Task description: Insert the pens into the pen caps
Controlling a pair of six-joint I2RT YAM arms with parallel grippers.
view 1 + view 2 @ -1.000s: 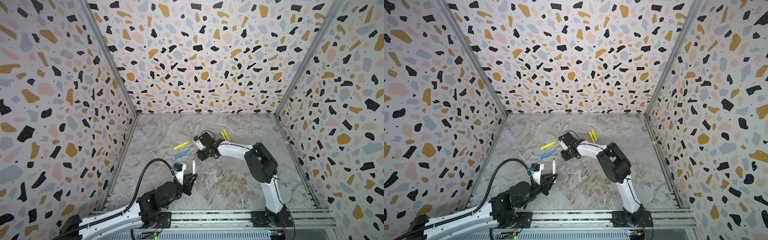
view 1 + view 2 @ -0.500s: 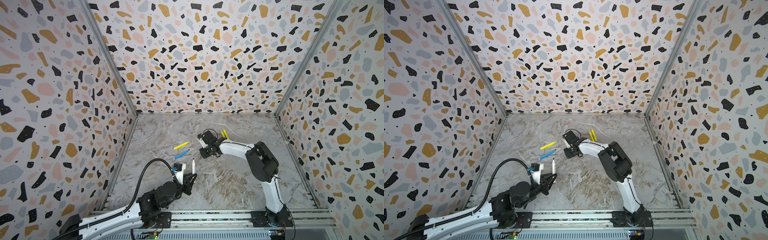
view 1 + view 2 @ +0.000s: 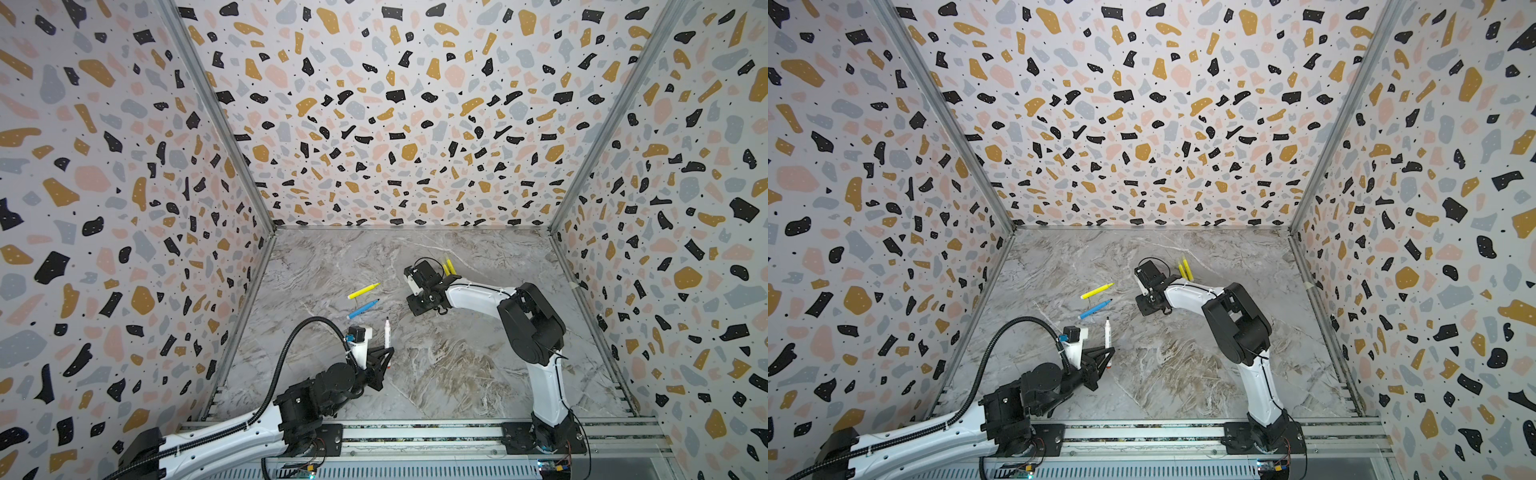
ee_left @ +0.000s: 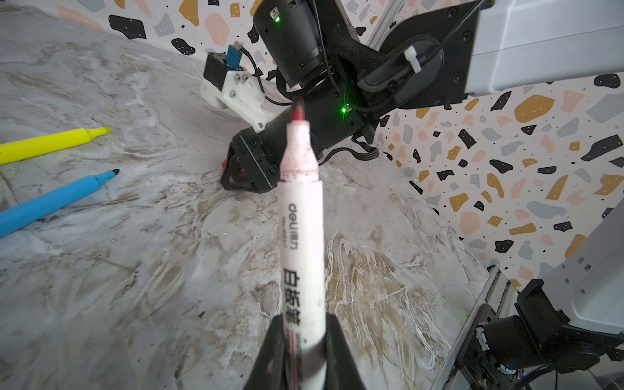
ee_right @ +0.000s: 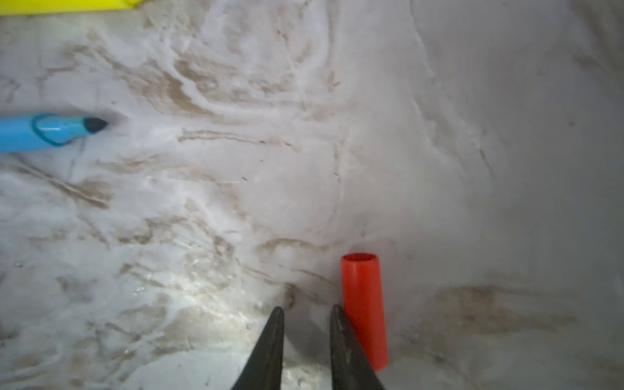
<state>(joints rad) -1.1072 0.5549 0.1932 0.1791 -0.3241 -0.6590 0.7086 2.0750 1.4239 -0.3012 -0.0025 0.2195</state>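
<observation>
Left jaws clamp white pen [image 4: 301, 236] by tail, tip free for capping; right jaws slightly apart, empty, cap [image 5: 364, 310] just beside

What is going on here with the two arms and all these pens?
The left gripper holds a white whiteboard marker near its back end, red tip bare. The right gripper is low over the marbled table, its jaws slightly apart and empty. The red cap lies just outside one finger. A blue pen and a yellow highlighter lie uncapped mid-table, and two more yellow highlighters lie behind the right arm. The marker is not yet capped.
</observation>
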